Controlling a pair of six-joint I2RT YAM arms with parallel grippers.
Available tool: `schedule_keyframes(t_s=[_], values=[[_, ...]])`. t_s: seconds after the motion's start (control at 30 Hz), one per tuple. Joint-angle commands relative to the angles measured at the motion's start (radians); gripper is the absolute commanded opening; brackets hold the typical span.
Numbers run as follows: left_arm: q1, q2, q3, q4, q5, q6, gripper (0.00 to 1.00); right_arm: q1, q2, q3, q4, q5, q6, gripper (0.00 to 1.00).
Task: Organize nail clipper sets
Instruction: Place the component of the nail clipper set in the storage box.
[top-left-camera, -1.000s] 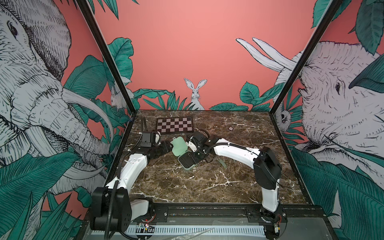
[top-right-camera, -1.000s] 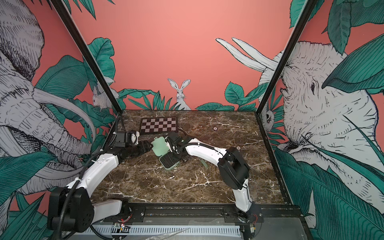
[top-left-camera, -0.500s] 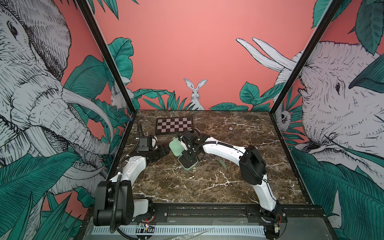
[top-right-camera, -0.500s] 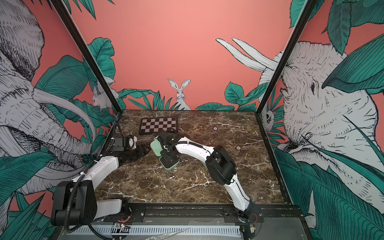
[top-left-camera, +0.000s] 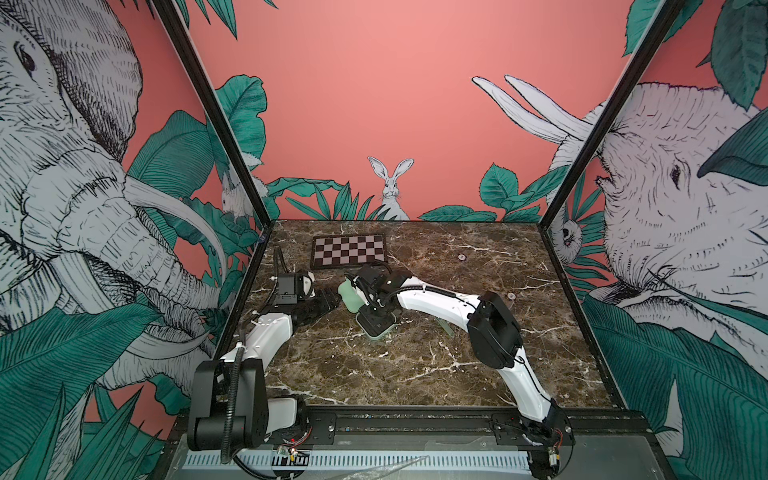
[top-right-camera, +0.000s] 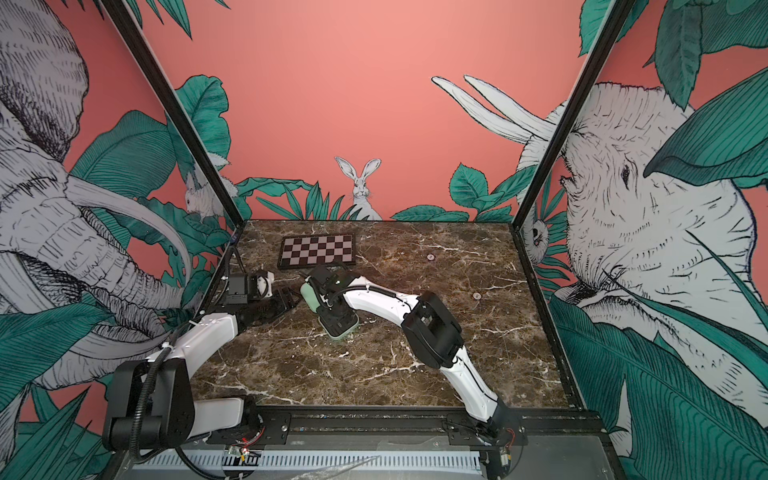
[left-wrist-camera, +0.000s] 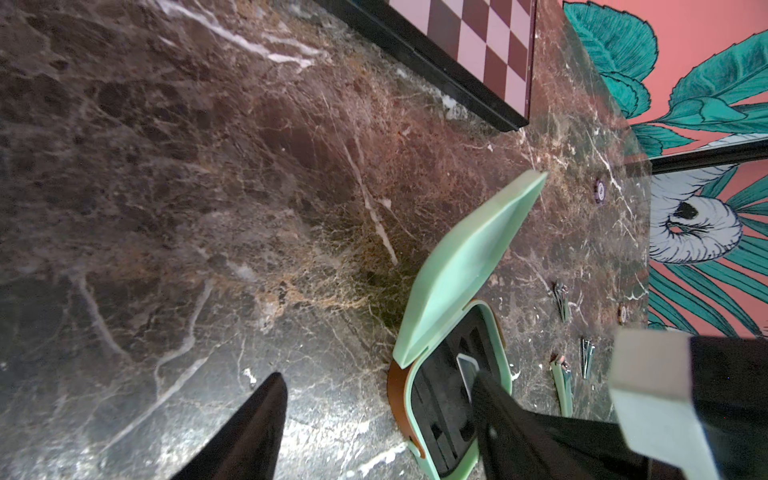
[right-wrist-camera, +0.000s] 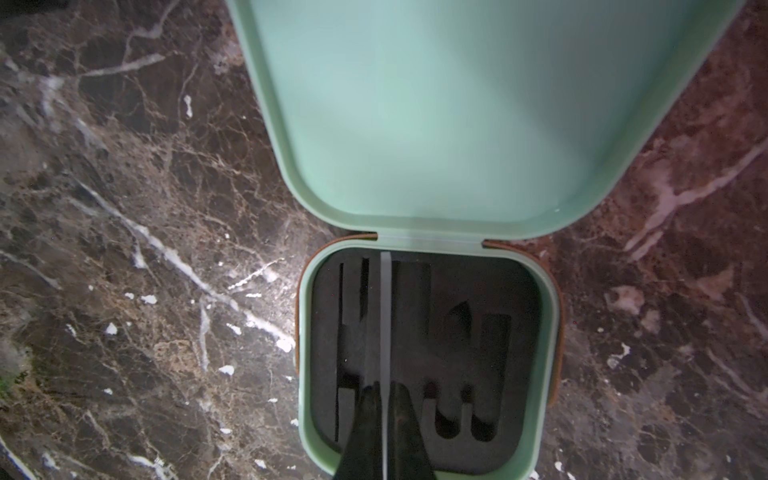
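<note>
In both top views, shows the mint-green case (top-left-camera: 376, 330) (top-right-camera: 341, 328) open at frame centre on the marble counter (top-left-camera: 415, 365), its lid (top-left-camera: 351, 296) raised, just below the checkerboard (top-left-camera: 348, 249). Places the left hand (top-left-camera: 330, 301) just left of the lid, spread and holding nothing. Sets the right hand (top-left-camera: 374, 309) directly over the dark tray.

From the left wrist, catches the left hand (left-wrist-camera: 377, 376) spread wide over bare counter beside the case (left-wrist-camera: 415, 449). Picks out loose grooming tools (left-wrist-camera: 586, 361) lying beyond the case.

From the right wrist, finds the right hand (right-wrist-camera: 386, 392) pressed together, pinching a slim pale tool (right-wrist-camera: 385, 324) edge-on above the dark tray (right-wrist-camera: 457, 353), lid (right-wrist-camera: 457, 104) standing open past the hinge.
</note>
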Motion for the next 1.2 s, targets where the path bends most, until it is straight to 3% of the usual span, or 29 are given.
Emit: schedule_keyframes(t_s=[0.0, 1.17], values=[[0.006, 0.008, -0.004, 0.017, 0.02, -0.008, 0.73, 0.011, 0.034, 0.027, -0.026, -0.002, -0.003, 0.0], [0.008, 0.032, -0.001, 0.027, 0.043, -0.004, 0.73, 0.03, 0.033, -0.041, 0.023, 0.034, 0.109, 0.0]])
